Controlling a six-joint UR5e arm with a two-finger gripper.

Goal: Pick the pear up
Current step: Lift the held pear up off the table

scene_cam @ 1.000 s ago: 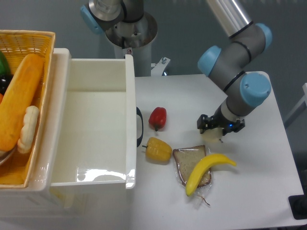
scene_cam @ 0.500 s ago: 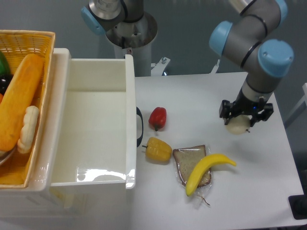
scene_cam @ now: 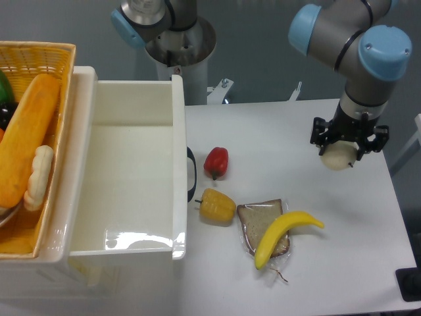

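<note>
— Cream-yellow, that small round smooth pear (scene_cam: 338,158) — where does it sit in the frame?

— At the right, above the middle, over the white table (scene_cam: 276,131). The black two-finger gripper (scene_cam: 349,146) of the grey-and-blue robot arm (scene_cam: 368,62) pinches it between its fingers, one finger on each side of the fruit. It is lifted clear of the table.

— And the other food?

— Well apart from it, lower and toward the centre. A long yellow banana (scene_cam: 284,234) lies across a slice of brown bread (scene_cam: 260,220) in clear wrap. Just left of the bread sits a yellow bell pepper (scene_cam: 217,206), and a small red pepper (scene_cam: 216,161) lies above that one.

— What fills the left side?

— A big white plastic bin (scene_cam: 131,171) with a black handle, and at the far left edge a woven yellow basket (scene_cam: 39,56) holding a long bread loaf (scene_cam: 26,138).
</note>
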